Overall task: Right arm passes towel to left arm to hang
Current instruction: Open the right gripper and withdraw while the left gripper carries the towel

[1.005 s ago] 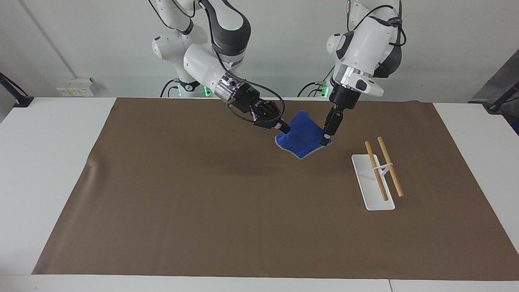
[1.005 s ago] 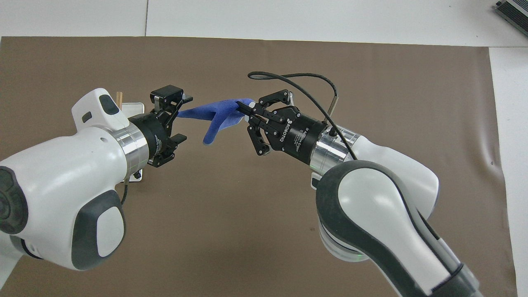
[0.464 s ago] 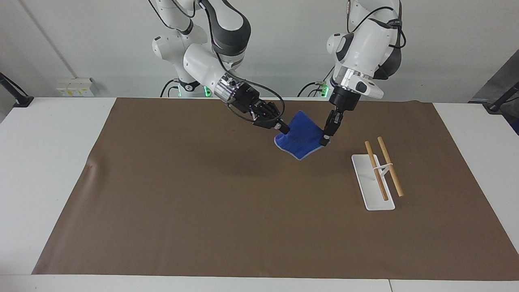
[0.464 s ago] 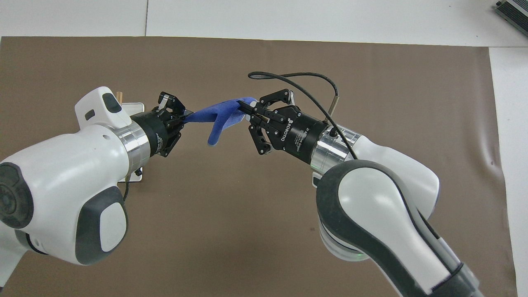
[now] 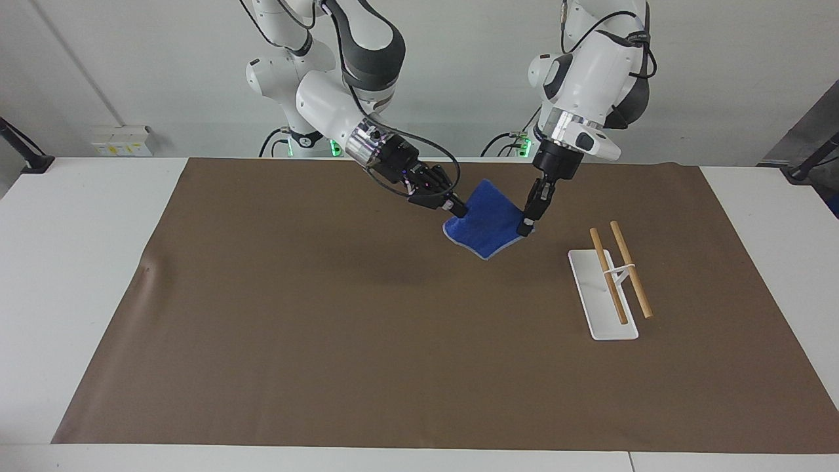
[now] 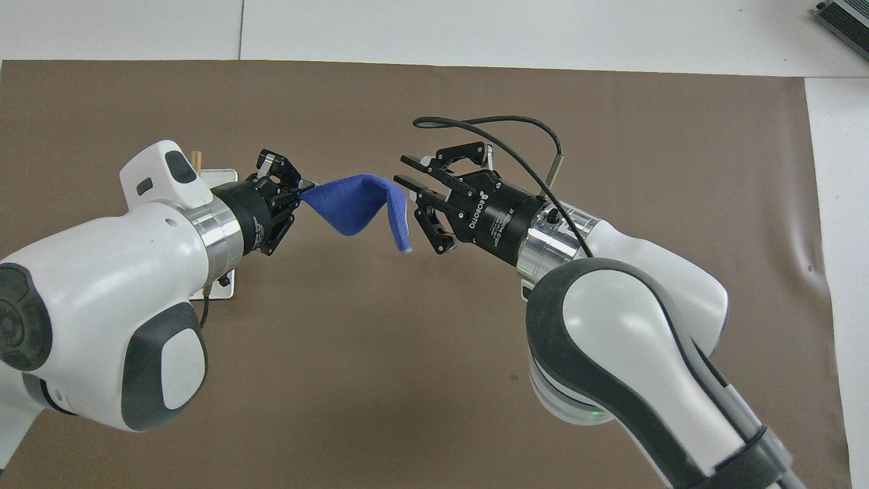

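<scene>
The small bright-blue terry towel (image 6: 353, 207) hangs in the air over the brown table mat (image 5: 328, 341), between the two black grippers. The left gripper (image 6: 299, 193) pinches one corner of it with its fingers pressed together. The right gripper (image 6: 406, 182) is just beside the towel's loose fold, and its fingers are spread apart.

The overhead view shows that gap between the right fingers, and the towel drooping free there. In the facing view the right gripper (image 5: 459, 208) looks as if it touches the towel (image 5: 488, 223). Only the facing view shows all of the white rack with two wooden rods (image 5: 613, 278), near the left gripper (image 5: 526, 227).

A moment ago the right gripper was shut on the towel. Now it has let go.
</scene>
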Controlling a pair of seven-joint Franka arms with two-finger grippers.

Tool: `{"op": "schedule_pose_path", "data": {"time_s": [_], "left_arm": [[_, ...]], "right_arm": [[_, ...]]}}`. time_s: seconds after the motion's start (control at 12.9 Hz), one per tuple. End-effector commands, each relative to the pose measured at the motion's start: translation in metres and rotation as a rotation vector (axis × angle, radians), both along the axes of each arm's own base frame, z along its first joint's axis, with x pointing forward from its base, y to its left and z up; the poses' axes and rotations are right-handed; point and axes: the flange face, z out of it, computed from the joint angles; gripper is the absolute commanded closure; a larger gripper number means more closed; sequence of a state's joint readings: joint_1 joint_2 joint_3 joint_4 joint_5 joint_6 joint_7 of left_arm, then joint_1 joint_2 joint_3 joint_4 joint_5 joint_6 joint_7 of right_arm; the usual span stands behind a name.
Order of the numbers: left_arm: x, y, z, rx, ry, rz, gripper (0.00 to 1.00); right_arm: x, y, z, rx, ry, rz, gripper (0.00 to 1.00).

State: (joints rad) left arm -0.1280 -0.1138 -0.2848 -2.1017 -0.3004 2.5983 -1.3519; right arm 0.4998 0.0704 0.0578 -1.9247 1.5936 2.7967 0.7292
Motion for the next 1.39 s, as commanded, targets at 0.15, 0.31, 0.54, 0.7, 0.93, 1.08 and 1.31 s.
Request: {"op": "schedule_pose_path", "data": {"time_s": [0.15,0.31,0.54,0.7,0.93,1.08,1.31], "left_arm": [[0.014,0.032,-0.001,0.051,-0.046,-0.04,1.0],[0.022,0.061,-0.004,0.082,-0.054,-0.039,1.0],[0.034,0.104,-0.013,0.116,-0.047,-0.026,1.0],[0.039,0.145,-0.023,0.137,-0.01,-0.005,1.0],[0.044,0.206,-0.025,0.162,0.003,0.042,1.0],[0.045,0.225,-0.025,0.169,0.004,0.068,1.0],[0.046,0.245,-0.024,0.228,0.001,0.073,1.0]], "right_arm": [[0.005,-0.046,-0.037,-0.375,-0.262,0.1,0.0],[0.012,-0.077,-0.052,-0.554,-0.379,0.184,0.0],[0.024,-0.103,-0.059,-0.767,-0.474,0.324,0.0],[0.036,-0.121,-0.064,-0.93,-0.525,0.493,0.0],[0.051,-0.166,-0.062,-1.136,-0.527,0.759,0.0],[0.055,-0.191,-0.059,-1.243,-0.492,0.892,0.0],[0.065,-0.232,-0.032,-1.371,-0.399,1.055,0.0]]}}
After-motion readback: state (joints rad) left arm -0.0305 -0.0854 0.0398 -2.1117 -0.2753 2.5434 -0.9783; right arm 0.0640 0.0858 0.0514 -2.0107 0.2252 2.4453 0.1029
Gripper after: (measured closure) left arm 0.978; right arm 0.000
